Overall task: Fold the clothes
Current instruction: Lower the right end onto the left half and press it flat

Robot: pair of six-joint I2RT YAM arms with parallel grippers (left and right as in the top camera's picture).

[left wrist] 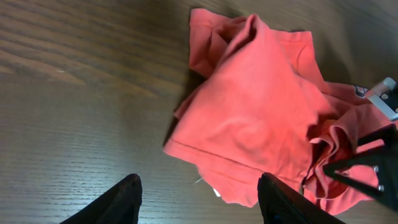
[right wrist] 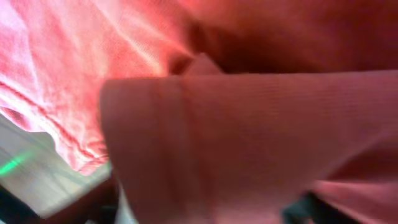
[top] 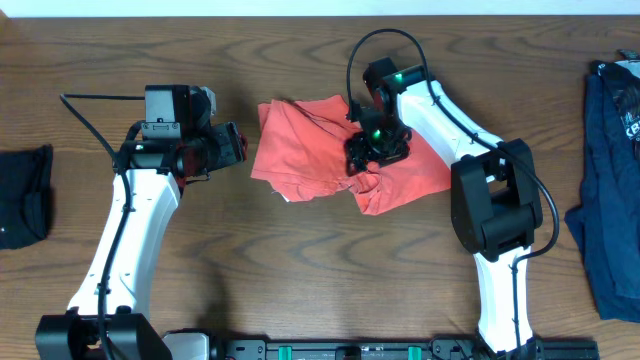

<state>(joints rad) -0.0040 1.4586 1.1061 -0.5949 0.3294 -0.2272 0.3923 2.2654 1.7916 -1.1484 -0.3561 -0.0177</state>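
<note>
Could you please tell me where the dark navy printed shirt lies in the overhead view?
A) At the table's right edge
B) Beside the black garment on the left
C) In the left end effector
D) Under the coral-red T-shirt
A: the dark navy printed shirt lies at the right edge of the wooden table, well apart from the crumpled coral-red T-shirt at the centre.

White shells and black joints clad the left arm (top: 130, 235) and right arm (top: 440, 115). Behind the right pincer (top: 368, 155) glows a green light (top: 377, 133), a black cable (top: 390, 31) looping beyond.
</note>
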